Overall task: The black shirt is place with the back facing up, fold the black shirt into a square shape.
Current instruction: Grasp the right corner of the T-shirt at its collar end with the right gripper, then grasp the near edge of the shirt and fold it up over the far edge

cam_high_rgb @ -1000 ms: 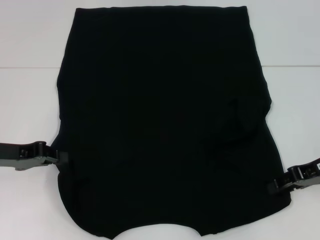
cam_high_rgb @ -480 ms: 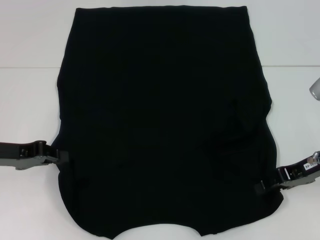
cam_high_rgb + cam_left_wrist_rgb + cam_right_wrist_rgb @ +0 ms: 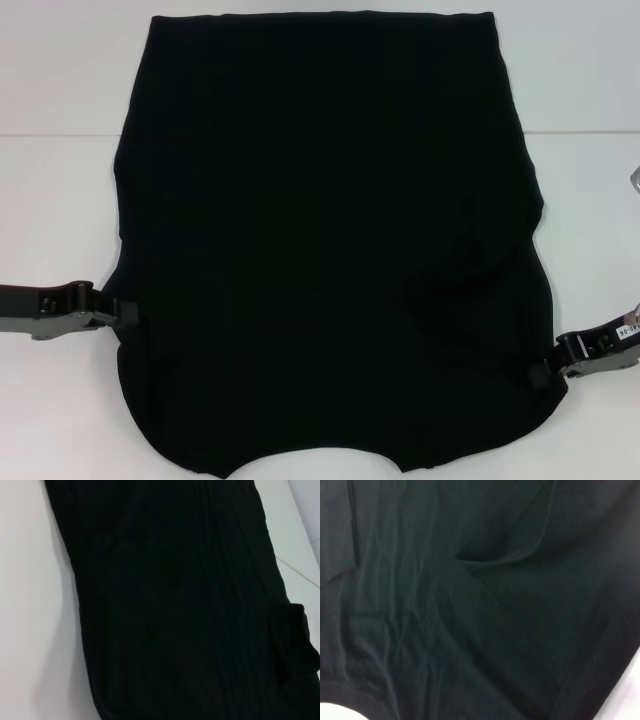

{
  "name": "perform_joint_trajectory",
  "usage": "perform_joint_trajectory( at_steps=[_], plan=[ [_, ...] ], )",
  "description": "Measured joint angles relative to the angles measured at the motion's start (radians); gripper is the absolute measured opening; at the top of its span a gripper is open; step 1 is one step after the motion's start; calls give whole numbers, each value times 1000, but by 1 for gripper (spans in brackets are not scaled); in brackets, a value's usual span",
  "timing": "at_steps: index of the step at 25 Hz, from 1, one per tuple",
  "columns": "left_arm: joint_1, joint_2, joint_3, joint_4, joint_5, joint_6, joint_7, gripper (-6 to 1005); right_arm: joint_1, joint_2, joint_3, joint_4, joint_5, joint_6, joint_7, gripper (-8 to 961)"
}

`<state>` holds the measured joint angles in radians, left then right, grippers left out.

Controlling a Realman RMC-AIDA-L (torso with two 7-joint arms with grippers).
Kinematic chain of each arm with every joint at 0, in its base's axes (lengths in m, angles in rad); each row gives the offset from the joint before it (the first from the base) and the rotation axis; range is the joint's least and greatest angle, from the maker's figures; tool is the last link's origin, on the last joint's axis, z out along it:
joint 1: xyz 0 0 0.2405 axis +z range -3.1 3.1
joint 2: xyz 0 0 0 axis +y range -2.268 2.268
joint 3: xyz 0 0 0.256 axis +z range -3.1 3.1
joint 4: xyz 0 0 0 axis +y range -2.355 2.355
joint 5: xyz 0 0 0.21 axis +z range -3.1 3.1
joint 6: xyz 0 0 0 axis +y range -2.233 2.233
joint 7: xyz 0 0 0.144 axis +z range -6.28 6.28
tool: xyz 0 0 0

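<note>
White worktop (image 3: 60,200) carries the black shirt (image 3: 330,240), spread flat across its middle toward the near edge, while the left gripper (image 3: 122,318) and right gripper (image 3: 545,376) meet its 2 side edges, apparently for folding, finger state untellable.

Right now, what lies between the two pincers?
Only the black shirt, spread flat from the left pincer to the right pincer; the head view shows it.

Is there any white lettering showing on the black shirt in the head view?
No, the black shirt shows only plain black fabric on the white table.
</note>
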<state>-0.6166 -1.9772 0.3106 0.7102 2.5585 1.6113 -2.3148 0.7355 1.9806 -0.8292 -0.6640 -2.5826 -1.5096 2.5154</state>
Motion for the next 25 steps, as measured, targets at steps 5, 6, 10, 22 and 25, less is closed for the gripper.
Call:
perform_joint_trajectory(
  at_steps=[5, 6, 10, 22, 25],
  plan=[
    [0, 0, 12, 0, 6, 40, 2, 67, 0, 0, 0, -8, -1, -44, -5, 104],
    [-1, 0, 20, 0, 7, 56, 4, 68, 0, -3, 0, -9, -2, -65, -7, 98],
    [-4, -1, 83, 10, 7, 153, 8, 69, -19, -21, -2, -27, -4, -174, -7, 72],
    [36, -32, 182, 69, 9, 359, 14, 72, -152, -36, 4, -170, -42, -376, -34, 65],
    [46, -37, 189, 75, 10, 368, 17, 73, -172, -57, 29, -157, -42, -373, -58, 65]
  ],
)
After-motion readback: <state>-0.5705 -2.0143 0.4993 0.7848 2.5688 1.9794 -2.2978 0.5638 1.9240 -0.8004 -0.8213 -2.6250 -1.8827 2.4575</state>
